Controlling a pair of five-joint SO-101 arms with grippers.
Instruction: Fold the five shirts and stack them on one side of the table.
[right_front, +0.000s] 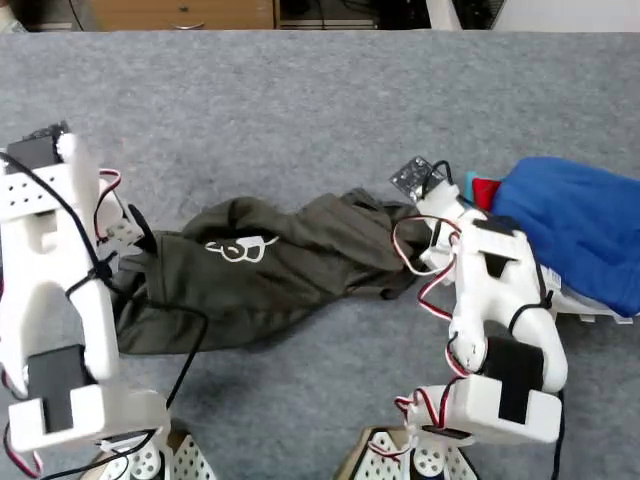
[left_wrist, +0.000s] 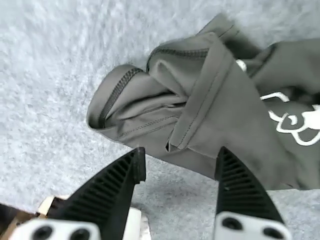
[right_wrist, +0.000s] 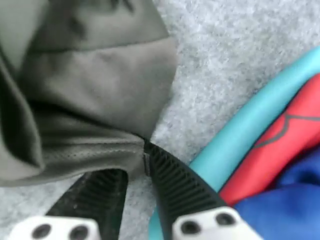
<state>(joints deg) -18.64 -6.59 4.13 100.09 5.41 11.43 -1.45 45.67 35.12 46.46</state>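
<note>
An olive shirt (right_front: 270, 265) with a white print lies crumpled across the middle of the grey table. My left gripper (left_wrist: 181, 157) is open well above the table, its fingers (left_wrist: 120, 182) over a folded hem of the olive shirt (left_wrist: 210, 100) at its left end; in the high view my left gripper (right_front: 138, 238) sits at that edge. My right gripper (right_wrist: 132, 165) is shut on a fold of the olive shirt (right_wrist: 90, 85) at its right end. A folded blue shirt (right_front: 575, 225) lies on the right side, on top of red (right_wrist: 272, 145) and teal (right_wrist: 235, 135) cloth.
The grey table (right_front: 300, 110) stretches bare behind the shirt. Wooden furniture (right_front: 180, 12) stands past the far edge. Both arm bases (right_front: 480, 400) stand at the near edge, with loose cables (right_front: 185, 345) running over the shirt's left part.
</note>
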